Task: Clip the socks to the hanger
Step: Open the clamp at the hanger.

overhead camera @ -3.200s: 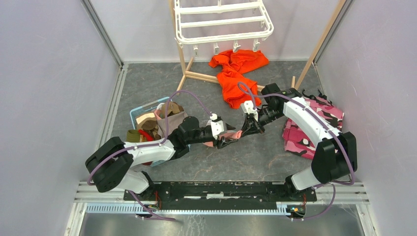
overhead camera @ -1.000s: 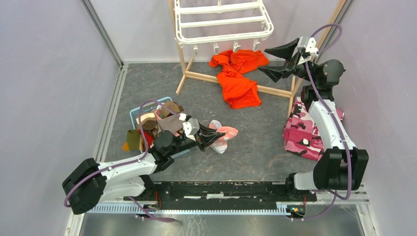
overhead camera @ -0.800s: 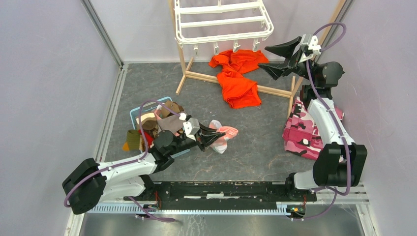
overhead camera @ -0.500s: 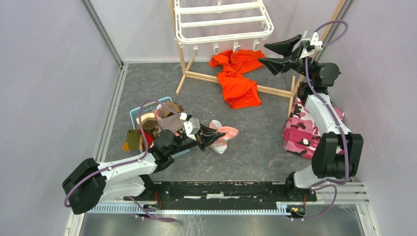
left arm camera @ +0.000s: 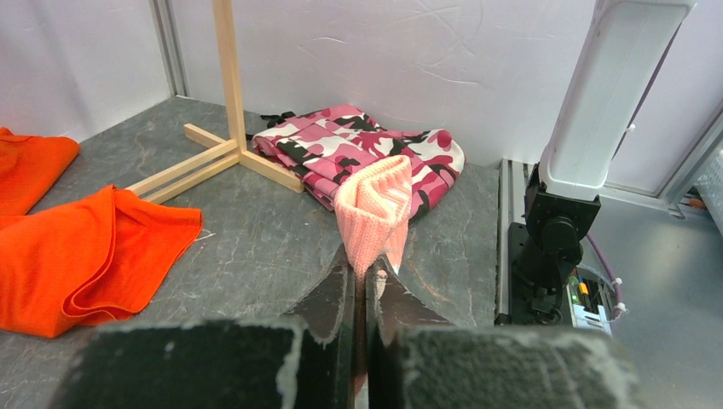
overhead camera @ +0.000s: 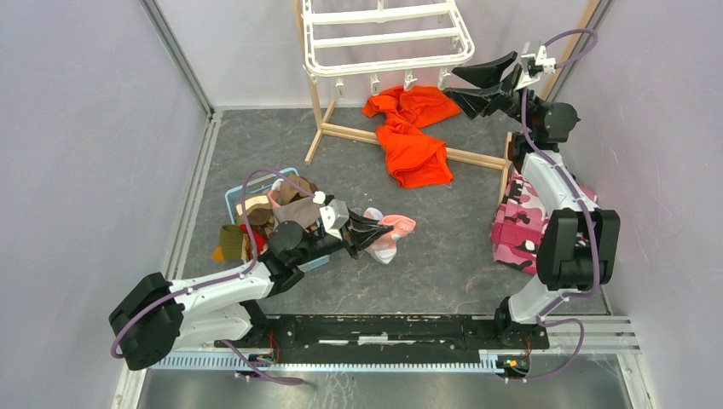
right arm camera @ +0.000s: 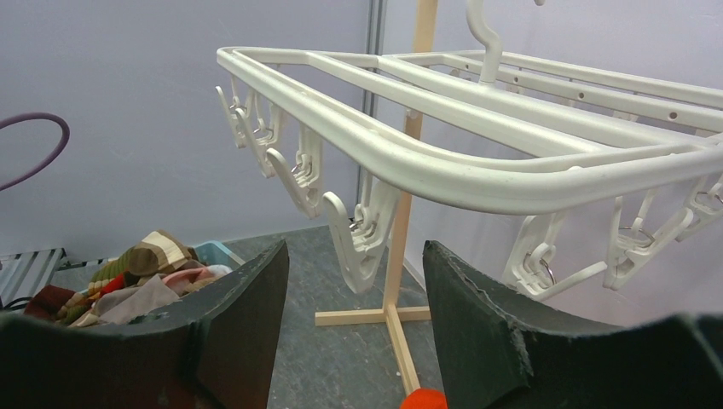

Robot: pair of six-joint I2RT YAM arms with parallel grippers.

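Note:
My left gripper [overhead camera: 385,230] is shut on the cuff of a pink sock [overhead camera: 397,228], well above the floor near the middle. In the left wrist view the sock [left arm camera: 376,201] stands up from the closed fingertips [left arm camera: 341,281]. More socks [overhead camera: 271,213] are heaped in a light blue basket [overhead camera: 232,197]. The white hanger [overhead camera: 388,38] hangs at the back. My right gripper [overhead camera: 467,83] is raised beside its right corner, open and holding nothing. In the right wrist view the hanger frame [right arm camera: 477,170] fills the top, and one clip [right arm camera: 368,223] dangles just ahead of the open jaws.
An orange garment [overhead camera: 411,136] lies under the hanger on the floor. A pink camouflage cloth [overhead camera: 522,228] sits at the right wall. The wooden stand [overhead camera: 341,132] has feet across the back floor. Walls close in on both sides.
The right gripper has moved up toward the hanger's right corner, and its jaws have opened. The left gripper has closed on the pink sock and has shifted slightly left.

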